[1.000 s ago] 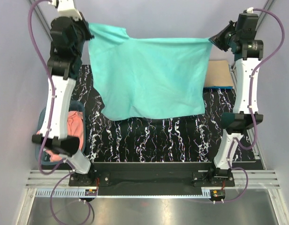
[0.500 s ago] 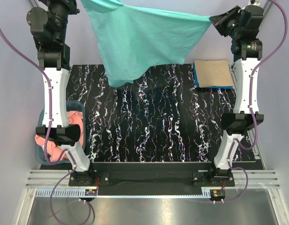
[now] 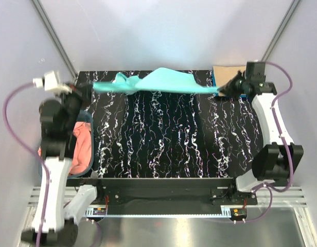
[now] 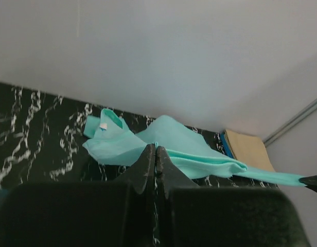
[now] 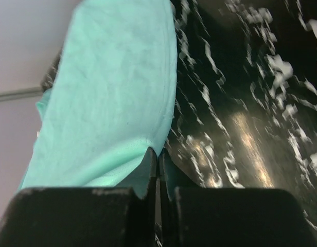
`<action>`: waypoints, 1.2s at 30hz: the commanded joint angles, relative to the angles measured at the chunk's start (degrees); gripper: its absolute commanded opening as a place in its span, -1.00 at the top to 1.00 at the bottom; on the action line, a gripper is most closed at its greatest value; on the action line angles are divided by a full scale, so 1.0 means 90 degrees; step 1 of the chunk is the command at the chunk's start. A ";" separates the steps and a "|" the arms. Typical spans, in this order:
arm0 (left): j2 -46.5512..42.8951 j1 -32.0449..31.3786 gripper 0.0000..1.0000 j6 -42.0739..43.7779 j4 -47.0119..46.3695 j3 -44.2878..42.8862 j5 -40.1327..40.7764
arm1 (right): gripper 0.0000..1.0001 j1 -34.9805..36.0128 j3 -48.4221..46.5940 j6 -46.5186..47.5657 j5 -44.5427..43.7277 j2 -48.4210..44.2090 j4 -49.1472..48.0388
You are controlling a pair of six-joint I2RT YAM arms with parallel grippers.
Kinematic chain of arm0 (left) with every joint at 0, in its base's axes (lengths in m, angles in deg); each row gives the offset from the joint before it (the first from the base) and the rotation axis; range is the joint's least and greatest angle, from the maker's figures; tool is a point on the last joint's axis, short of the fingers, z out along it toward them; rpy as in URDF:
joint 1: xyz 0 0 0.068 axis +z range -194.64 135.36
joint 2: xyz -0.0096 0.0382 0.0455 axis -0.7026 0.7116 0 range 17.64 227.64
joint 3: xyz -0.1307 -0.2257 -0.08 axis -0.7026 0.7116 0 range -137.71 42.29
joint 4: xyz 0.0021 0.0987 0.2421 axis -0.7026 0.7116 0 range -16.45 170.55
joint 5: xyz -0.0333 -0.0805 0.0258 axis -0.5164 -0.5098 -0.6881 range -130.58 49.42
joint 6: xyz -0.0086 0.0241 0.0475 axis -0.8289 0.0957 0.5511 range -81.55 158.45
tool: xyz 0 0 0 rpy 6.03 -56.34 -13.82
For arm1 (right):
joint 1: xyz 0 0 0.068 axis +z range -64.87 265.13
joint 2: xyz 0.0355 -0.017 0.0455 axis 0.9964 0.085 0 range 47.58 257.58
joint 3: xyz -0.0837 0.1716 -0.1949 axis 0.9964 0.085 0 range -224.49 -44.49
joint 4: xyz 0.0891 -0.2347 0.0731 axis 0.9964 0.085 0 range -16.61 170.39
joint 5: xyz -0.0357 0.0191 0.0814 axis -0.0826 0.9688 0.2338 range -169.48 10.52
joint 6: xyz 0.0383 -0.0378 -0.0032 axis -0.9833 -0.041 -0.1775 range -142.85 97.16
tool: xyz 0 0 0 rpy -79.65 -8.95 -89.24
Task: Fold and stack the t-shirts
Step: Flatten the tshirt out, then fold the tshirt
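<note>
The turquoise-green t-shirt is stretched in a narrow, bunched band held well above the black marbled table. My left gripper is shut on its left end and my right gripper on its right end. In the left wrist view the closed jaws pinch an edge of the shirt. In the right wrist view the jaws pinch a hem of the cloth. A folded tan-beige t-shirt lies at the back right on a blue one. A salmon pink t-shirt lies in the basket.
The blue-grey basket sits at the table's left edge under my left arm. Grey walls close in the back and both sides. The folded stack sits just behind my right gripper.
Both arms came down from high up. The turquoise shirt, hanging spread out a second ago, is now lower but still held up, stretched above the table. The jaws stayed shut.
</note>
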 commanded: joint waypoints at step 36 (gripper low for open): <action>-0.1976 0.0025 1.00 -0.1210 0.4388 0.3255 -0.1161 | 0.92 0.0535 0.5023 0.0228 -0.1057 -0.1959 0.1609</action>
